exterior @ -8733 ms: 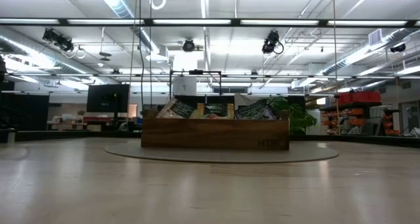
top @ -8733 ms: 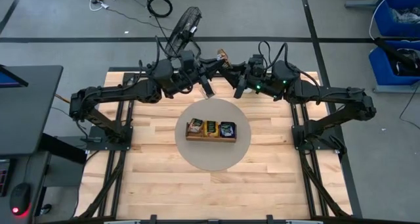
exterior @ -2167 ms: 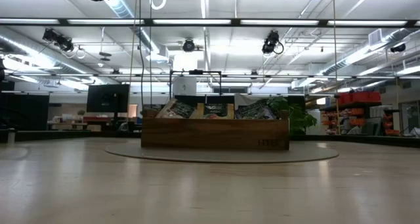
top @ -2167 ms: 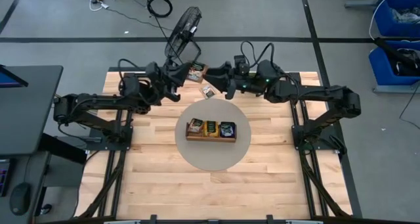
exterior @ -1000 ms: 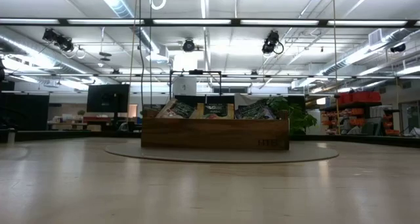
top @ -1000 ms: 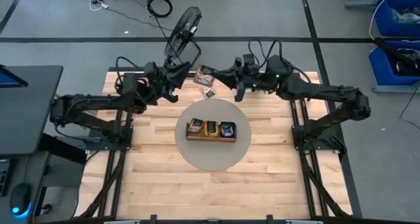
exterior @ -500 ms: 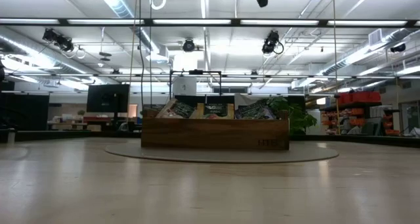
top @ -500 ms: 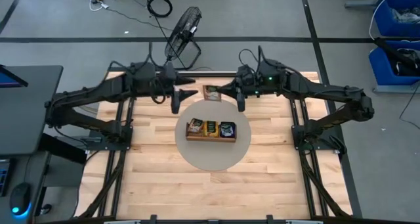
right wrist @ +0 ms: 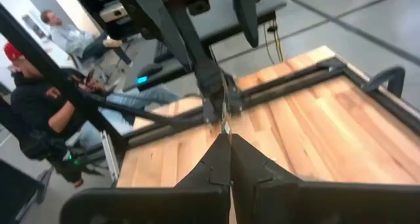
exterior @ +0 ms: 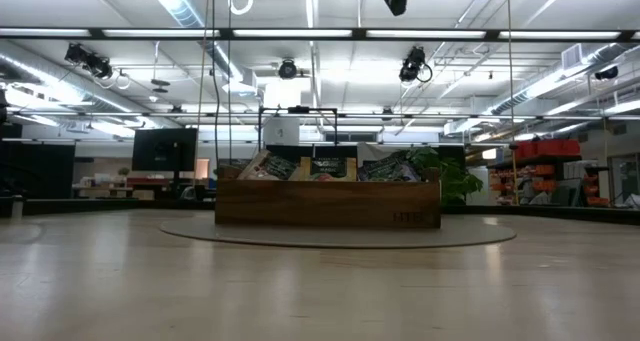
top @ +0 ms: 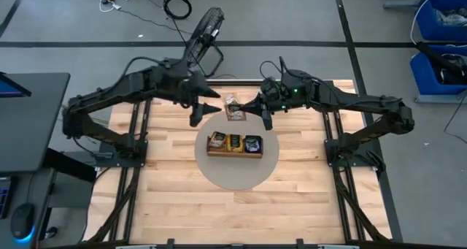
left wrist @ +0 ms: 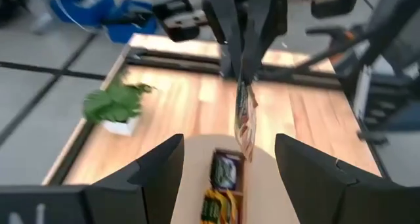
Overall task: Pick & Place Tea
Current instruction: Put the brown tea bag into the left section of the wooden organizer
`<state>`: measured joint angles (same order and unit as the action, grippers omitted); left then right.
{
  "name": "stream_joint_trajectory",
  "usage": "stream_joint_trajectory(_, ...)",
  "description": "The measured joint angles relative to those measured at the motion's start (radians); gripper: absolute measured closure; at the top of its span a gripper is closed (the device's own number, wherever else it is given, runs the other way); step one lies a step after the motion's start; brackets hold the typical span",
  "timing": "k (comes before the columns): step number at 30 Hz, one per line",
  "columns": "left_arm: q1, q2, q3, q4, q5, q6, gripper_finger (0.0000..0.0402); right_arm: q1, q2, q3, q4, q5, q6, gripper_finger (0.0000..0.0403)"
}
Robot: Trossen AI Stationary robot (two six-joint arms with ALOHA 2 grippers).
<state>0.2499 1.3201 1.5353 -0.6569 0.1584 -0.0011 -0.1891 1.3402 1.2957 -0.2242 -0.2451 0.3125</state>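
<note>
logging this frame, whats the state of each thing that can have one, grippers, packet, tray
left gripper: open, holding nothing, facing the packet
right gripper: shut on the tea packet, up in the air
tea packet: held aloft by its edge, above the table's far side
wooden tray: resting on the round mat, packets in all three compartments
round mat: flat on the table

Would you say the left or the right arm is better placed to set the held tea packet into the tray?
Likely right: the right gripper is shut on the tea packet up past the tray's far edge; the left gripper hangs open, empty.
</note>
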Motion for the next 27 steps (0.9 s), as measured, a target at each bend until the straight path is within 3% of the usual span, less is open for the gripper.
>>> stream_joint_trajectory(9,-0.021,0.160,0.130,-0.137,0.039,0.096,0.0166,0.017,0.040,0.000,-0.035,0.001,0.001,0.0403)
stream_joint_trajectory(14,-0.025,0.211,0.137,-0.151,0.123,0.121,0.0193,0.017,0.053,0.000,-0.028,0.001,-0.003,0.0403)
stream_joint_trajectory(19,-0.025,0.234,0.137,-0.156,0.129,0.127,0.0245,0.017,0.059,0.000,-0.044,0.001,-0.007,0.0403)
stream_joint_trajectory(27,-0.025,0.232,0.137,-0.150,0.127,0.168,0.0370,0.017,0.061,0.000,-0.083,0.001,-0.008,0.0403)
